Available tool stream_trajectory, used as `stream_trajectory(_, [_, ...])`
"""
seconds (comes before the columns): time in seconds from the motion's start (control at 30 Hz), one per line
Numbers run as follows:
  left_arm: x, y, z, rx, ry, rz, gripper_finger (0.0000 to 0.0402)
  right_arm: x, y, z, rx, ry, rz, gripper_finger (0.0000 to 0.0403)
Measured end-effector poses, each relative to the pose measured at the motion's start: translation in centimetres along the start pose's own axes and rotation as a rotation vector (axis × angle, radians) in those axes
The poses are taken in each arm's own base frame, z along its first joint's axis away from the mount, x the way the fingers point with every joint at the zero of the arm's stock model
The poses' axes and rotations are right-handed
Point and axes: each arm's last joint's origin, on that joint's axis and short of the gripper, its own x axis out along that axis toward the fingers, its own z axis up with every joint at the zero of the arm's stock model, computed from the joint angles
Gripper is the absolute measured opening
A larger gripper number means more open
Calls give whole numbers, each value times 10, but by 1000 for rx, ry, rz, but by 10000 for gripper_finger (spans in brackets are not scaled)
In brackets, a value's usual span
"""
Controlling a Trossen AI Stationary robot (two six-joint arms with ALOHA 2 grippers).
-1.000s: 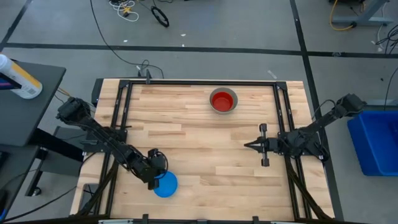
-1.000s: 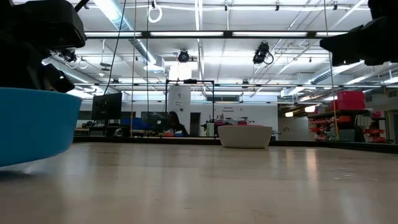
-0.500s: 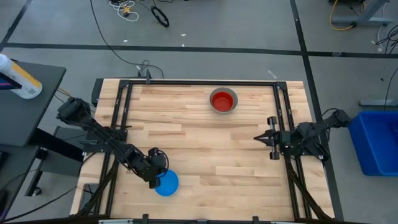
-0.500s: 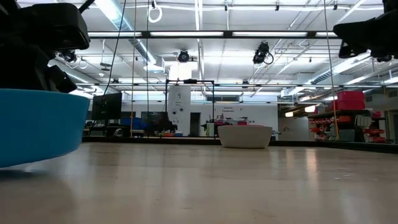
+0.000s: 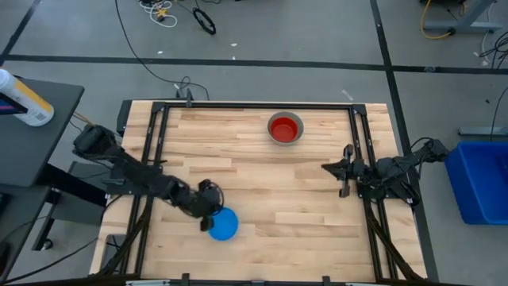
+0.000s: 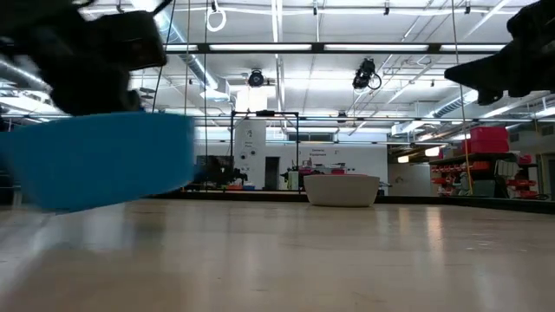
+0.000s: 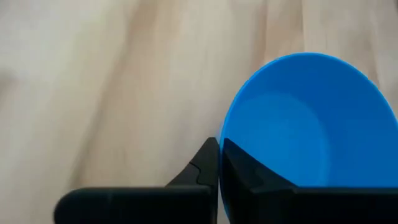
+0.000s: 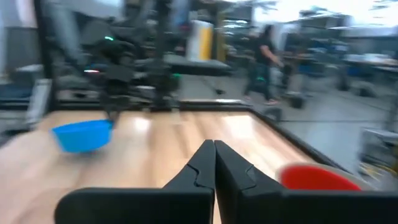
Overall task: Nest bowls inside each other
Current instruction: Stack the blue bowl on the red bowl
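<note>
A light blue bowl (image 5: 225, 226) is at the table's near left, with my left gripper (image 5: 212, 215) shut on its rim; the left wrist view shows the bowl (image 7: 298, 124) upright and empty. A red bowl (image 5: 284, 127) sits nested in a grey bowl (image 5: 295, 137) at the far middle; in the low view only the red rim shows above the grey bowl (image 6: 342, 191). My right gripper (image 5: 324, 168) hangs shut above the table's right side, holding nothing, its fingers (image 8: 214, 149) pointing level toward the left. My left gripper pinches the light blue bowl's rim (image 7: 224, 132) on the side toward the table's left, one finger inside the bowl and one outside. The fingers come slanting down from the left. The bowl stays upright; whether its base touches the table I cannot tell.
Black frame rails (image 5: 151, 159) run along the table's left and right sides. Bare wood (image 5: 262, 199) lies between the blue bowl and the nested pair. A blue bin (image 5: 480, 183) stands off the table at the right, and a side table with a bottle (image 5: 24, 99) at the left.
My left gripper has swung toward the table's right and a little toward the far edge, carrying the light blue bowl along upright. My right gripper has drawn back toward the right edge and shifted toward the far side, staying shut.
</note>
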Motion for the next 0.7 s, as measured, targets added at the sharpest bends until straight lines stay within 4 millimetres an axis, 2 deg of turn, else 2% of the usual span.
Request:
stream_trajectory(0.17, [9, 28, 39, 24, -189, -7, 6, 0, -4, 0, -3, 14, -138, 7])
stream_trajectory(0.27, [11, 53, 62, 42, -302, 31, 6, 0, -5, 0, -5, 17, -169, 7])
stream_trajectory(0.43, [19, 97, 100, 60, -378, 91, 6, 0, -5, 0, -4, 17, -177, 8])
stream_trajectory(0.57, [37, 124, 136, 107, -392, 98, 6, 0, -5, 0, -4, 17, -177, 8])
stream_trajectory(0.7, [65, 152, 169, 140, -344, 82, 6, 0, -5, 0, -4, 17, -176, 9])
